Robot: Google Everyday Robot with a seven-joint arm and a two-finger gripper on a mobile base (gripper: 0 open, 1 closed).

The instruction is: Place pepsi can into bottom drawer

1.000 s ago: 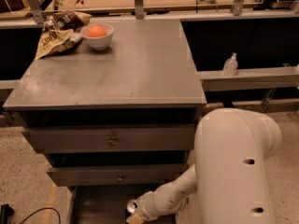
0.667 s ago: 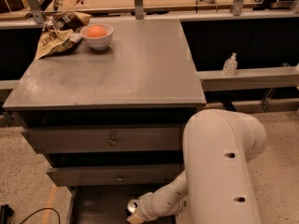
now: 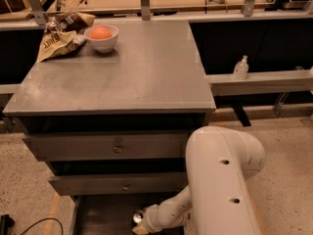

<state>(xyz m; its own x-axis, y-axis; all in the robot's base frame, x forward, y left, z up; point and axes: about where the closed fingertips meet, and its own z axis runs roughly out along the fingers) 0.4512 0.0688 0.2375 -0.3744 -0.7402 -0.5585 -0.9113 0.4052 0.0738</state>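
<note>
Camera view, the only one.

Step in hand: we judge this to be the placing itself. The arm (image 3: 220, 180) bends down in front of the cabinet (image 3: 122, 77). Its gripper (image 3: 141, 225) sits low inside the open bottom drawer (image 3: 100, 214), at the lower edge of the picture.

Can (image 3: 138, 216): only the round silver top shows, right at the gripper's tip and over the dark drawer floor. The blue side is hidden.

Tool state: we cannot tell how far open the gripper is, nor whether it has hold of the can.

Next move, our judgement:
- make sure the can is released
- lift the arm out without brushing the can or the drawer front above; room under that front looks tight

Materials and shapes:
- Cabinet: grey metal, with a flat, dull top showing faint smears.
- Upper drawers (image 3: 117, 146): plain grey fronts, each with one small round knob.
- Bottom drawer: wide and shallow, with a dark inside.
- Arm: smooth white shell, rounded at the joint, with two small holes.
- Bowl (image 3: 101, 37): white and glossy, holding an orange fruit, at the far left of the top.
- Bag (image 3: 56, 35): crinkled, lying beside the bowl.
- Floor (image 3: 283, 146): speckled.
</note>
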